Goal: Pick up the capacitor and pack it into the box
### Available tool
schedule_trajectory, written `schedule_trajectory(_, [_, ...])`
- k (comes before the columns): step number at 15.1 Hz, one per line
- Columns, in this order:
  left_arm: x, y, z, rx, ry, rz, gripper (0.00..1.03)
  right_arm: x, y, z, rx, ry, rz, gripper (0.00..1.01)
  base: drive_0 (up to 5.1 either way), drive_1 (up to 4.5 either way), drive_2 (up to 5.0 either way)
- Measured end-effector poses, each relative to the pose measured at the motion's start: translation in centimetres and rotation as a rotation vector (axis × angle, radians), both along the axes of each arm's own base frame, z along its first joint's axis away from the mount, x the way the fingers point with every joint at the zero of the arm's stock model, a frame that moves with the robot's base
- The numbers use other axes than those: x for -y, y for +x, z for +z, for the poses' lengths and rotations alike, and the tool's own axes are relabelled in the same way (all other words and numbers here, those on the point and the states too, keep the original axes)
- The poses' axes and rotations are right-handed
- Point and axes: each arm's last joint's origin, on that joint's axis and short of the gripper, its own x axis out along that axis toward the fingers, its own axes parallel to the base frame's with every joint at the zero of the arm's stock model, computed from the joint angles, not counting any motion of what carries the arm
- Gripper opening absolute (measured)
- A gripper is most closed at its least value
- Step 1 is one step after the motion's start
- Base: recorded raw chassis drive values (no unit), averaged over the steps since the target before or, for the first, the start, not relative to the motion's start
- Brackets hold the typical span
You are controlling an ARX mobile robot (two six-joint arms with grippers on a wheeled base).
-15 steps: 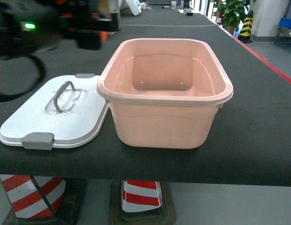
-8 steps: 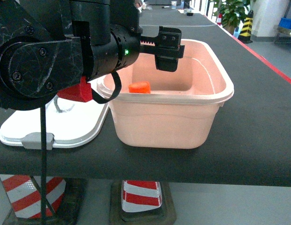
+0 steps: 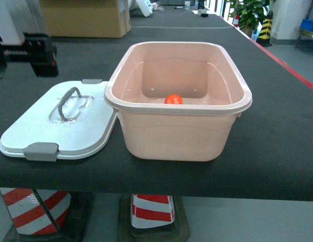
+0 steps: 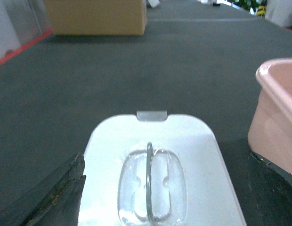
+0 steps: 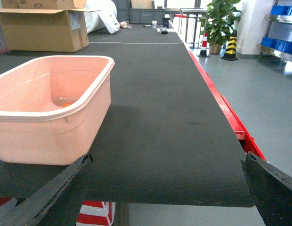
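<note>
Box: the pale pink box (image 3: pixel 177 101) stands open on the dark surface (image 3: pixel 277 126), to the right of the left jaws and to the left of the right jaws.
Capacitor: the orange capacitor (image 3: pixel 173 100) lies inside the box on its floor, near the back wall; only its top shows over the rim in the head view, and a sliver of it shows in the right wrist view (image 5: pixel 66 105).
Lid: the white lid (image 3: pixel 58 121) lies flat on the surface, its right edge just beside the box's left wall; its grey handle (image 3: pixel 69 102) stands up, and a grey latch (image 3: pixel 41 151) sits at the near edge.
Left gripper: the left gripper (image 3: pixel 38 52) hangs at the far left of the head view, above the lid and well apart from the box. Its jaws are parted with nothing between them; in the left wrist view the lid (image 4: pixel 155 169) lies straight below and ahead of them.
Right gripper: only two dark finger edges (image 5: pixel 47 195) show at the bottom corners of the right wrist view, spread wide and holding nothing; the box (image 5: pixel 49 106) sits ahead and to the left of them.
Carton: a brown cardboard carton (image 3: pixel 83 17) stands at the far end of the surface, beyond the left jaws.
</note>
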Motion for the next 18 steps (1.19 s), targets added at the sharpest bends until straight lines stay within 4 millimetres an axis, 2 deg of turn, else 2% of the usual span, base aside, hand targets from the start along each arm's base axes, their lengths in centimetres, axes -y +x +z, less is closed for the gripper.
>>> schedule_trajectory(2, [-0.3,2.7,-3.9,-0.118,0.001,-0.007,0.98,0.0,0.0,0.0,0.0,0.0,0.0,0.98,0.0,0.0,0.0])
schedule_trajectory(6, [-1.6,7.6,-10.0,-0.246,0.049,0.014,0.98,0.0,0.0,0.0,0.0,0.0,0.0,0.98,0.0,0.0,0.0])
schedule_trajectory(7, [-1.7,7.8,-10.8,-0.263,0.06,0.012,0.98,0.0,0.0,0.0,0.0,0.0,0.0,0.98,0.0,0.0,0.0])
schedule_trajectory(9, [-1.7,8.3,-10.4,-0.251,0.062,0.009,0.98,0.0,0.0,0.0,0.0,0.0,0.0,0.98,0.0,0.0,0.0])
schedule_trajectory(11, [-1.7,8.6,-10.2,-0.259,0.054,0.01,0.79,0.0,0.0,0.0,0.0,0.0,0.0,0.98,0.0,0.0,0.0])
schedule_trajectory(17, [-1.1,8.6,-10.1,-0.234,0.057,0.019,0.09,0.0,0.0,0.0,0.0,0.0,0.0,0.98,0.0,0.0,0.0])
schedule_trajectory(18, [-1.0,8.6,-10.2,-0.237,0.059,0.021,0.02,0.0,0.0,0.0,0.0,0.0,0.0,0.98,0.0,0.0,0.0])
